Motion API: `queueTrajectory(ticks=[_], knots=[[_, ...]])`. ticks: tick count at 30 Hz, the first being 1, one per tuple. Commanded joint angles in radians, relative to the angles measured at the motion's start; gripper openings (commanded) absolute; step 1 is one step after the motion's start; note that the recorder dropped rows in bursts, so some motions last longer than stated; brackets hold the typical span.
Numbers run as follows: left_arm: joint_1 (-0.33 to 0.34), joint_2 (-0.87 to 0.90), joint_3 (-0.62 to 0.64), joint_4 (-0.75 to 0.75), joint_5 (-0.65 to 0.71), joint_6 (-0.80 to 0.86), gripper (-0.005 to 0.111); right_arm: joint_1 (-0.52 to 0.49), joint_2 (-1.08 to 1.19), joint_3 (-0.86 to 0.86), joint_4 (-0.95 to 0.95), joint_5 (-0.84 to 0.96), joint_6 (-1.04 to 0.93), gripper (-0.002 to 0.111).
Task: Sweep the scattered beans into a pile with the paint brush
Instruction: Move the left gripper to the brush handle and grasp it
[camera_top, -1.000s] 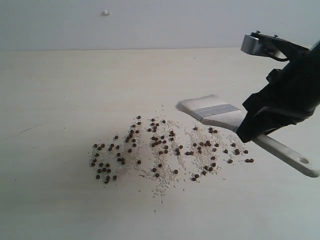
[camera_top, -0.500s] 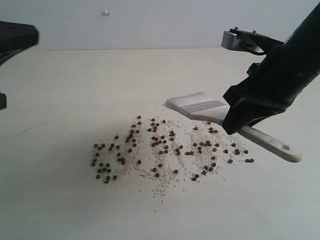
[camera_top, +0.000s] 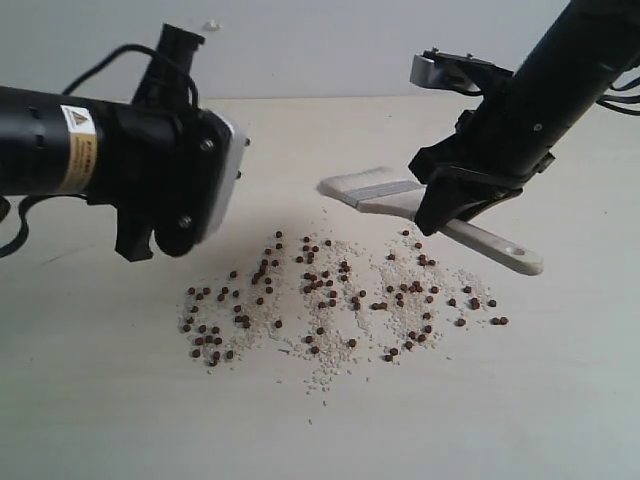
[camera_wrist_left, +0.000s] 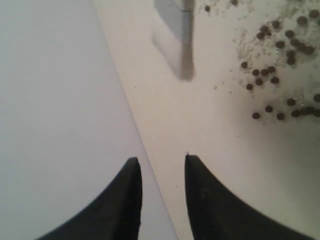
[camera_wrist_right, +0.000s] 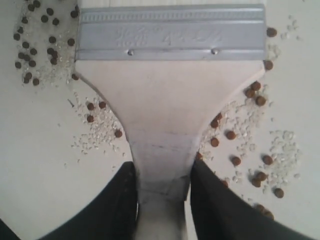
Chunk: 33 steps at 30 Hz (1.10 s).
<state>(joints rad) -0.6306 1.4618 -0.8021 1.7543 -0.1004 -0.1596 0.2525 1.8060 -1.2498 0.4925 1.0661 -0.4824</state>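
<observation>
Beans (camera_top: 330, 295) scattered on near side of right gripper (camera_wrist_right: 161, 175), clamped on brush (camera_top: 375, 190) handle; left gripper (camera_wrist_left: 161, 167) parted, empty.

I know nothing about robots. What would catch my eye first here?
Dark reddish-brown beans lie scattered with whitish crumbs across the middle of the pale table. Just behind them on the right, the right gripper grips a wide, flat paint brush. From the left a bulky black arm reaches in, its left gripper open and empty.
</observation>
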Motion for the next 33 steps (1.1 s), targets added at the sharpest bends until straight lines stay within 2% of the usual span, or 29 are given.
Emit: queueTrajectory(ticks=[1,5,11,17,21,33], knots=[[-0.051,0.063,-0.004,-0.01,0.034,0.08,0.03,0.003,0.049,-0.061,0.007,0.007,-0.022,0.0],[-0.057,0.124,-0.013,-0.01,0.047,0.104,0.031,0.003,0.071,-0.074,0.03,0.011,-0.038,0.0],[-0.057,0.179,-0.067,-0.012,0.037,0.073,0.047,0.003,0.076,-0.074,0.098,0.011,-0.071,0.0],[-0.057,0.198,-0.123,-0.06,0.005,0.072,0.047,0.003,0.076,-0.074,0.155,0.007,-0.097,0.0],[-0.057,0.227,-0.145,-0.148,0.008,0.072,0.047,0.003,0.076,-0.074,0.193,0.001,-0.121,0.0],[-0.057,0.317,-0.224,-0.169,-0.01,0.074,0.047,0.003,0.076,-0.074,0.221,0.003,-0.142,0.0]])
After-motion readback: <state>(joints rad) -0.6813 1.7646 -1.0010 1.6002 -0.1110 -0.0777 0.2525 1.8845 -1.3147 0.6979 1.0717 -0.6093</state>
